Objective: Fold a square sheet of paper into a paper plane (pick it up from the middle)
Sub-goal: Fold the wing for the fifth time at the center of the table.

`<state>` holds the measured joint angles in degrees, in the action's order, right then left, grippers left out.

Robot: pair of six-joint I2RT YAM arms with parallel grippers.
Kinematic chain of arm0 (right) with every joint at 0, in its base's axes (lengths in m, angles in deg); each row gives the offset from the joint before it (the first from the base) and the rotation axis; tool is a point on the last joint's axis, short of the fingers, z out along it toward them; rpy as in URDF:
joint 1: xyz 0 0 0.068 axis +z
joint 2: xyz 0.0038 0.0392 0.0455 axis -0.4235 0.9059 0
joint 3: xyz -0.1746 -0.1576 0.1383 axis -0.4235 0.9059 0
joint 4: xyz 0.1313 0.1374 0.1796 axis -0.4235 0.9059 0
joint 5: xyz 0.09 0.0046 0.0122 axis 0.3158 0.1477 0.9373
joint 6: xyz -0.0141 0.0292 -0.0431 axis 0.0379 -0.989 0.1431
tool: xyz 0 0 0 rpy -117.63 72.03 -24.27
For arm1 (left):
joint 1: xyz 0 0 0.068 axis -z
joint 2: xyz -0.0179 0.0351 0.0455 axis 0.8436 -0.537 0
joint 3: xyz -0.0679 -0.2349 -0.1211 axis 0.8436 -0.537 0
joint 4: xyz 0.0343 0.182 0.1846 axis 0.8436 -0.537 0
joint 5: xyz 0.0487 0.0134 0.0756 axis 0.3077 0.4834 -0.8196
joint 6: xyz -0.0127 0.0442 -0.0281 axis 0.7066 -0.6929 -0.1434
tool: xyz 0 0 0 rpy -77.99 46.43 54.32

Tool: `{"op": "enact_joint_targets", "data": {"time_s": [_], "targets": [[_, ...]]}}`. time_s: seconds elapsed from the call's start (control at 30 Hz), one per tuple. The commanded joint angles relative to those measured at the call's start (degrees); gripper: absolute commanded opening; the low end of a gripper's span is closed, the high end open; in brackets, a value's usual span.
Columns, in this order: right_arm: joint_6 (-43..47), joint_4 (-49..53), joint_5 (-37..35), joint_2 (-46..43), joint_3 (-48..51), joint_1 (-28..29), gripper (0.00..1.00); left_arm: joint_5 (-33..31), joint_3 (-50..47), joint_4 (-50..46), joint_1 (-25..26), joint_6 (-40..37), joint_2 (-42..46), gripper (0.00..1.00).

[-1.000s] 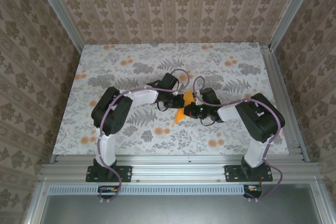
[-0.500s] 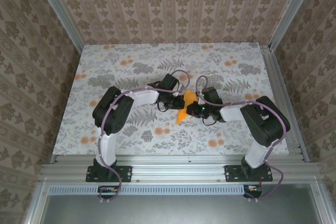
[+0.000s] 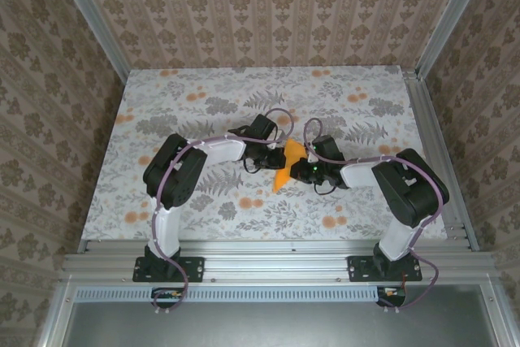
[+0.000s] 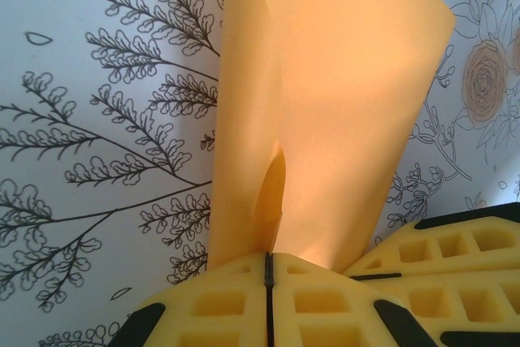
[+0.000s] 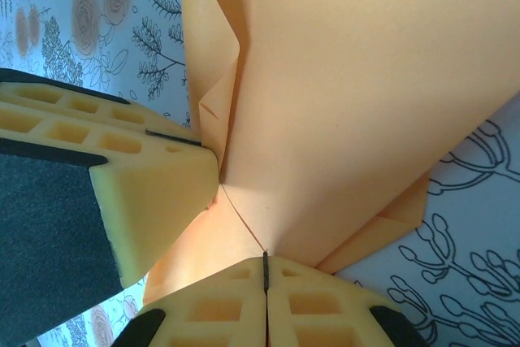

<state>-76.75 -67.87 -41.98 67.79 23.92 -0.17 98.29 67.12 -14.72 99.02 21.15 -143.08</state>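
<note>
Spreading under both arms is the table [image 3: 162,103] with its cloth of grey leaves and orange flowers, and its left part is lying bare up to the slanting aluminium rail [image 3: 89,18]. The left gripper [image 3: 275,158] is pinching the creased orange sheet of paper [image 3: 282,175] near the middle of the table, with its yellow pads [image 4: 219,298] pressed together on a fold. I cannot tell if the lower tip of the paper is touching the cloth. Just to the right, the right gripper [image 3: 301,168] is clamping the same paper on a crease, jaws closed. The two grippers are crowding each other, very near or touching. Purple cables [image 3: 280,113] are looping over the wrists. The right part of the table is lying open up to the side rail [image 3: 435,144].
</note>
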Motion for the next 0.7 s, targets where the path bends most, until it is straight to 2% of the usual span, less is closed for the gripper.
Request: {"op": "enact_joint_targets", "data": {"time_s": [0.0, 0.67], "targets": [[0.50, 3.71, -1.82, 1.78, -0.53, -0.36, 0.09, 1.42, -0.60, -1.13, -0.02, 0.03, 2.08, 0.08], [0.76, 2.68, -1.77, 3.58, -0.01, -0.63, 0.03, 2.70, 0.72, -1.07, 2.71, 2.72, 2.08, 0.09]]}}
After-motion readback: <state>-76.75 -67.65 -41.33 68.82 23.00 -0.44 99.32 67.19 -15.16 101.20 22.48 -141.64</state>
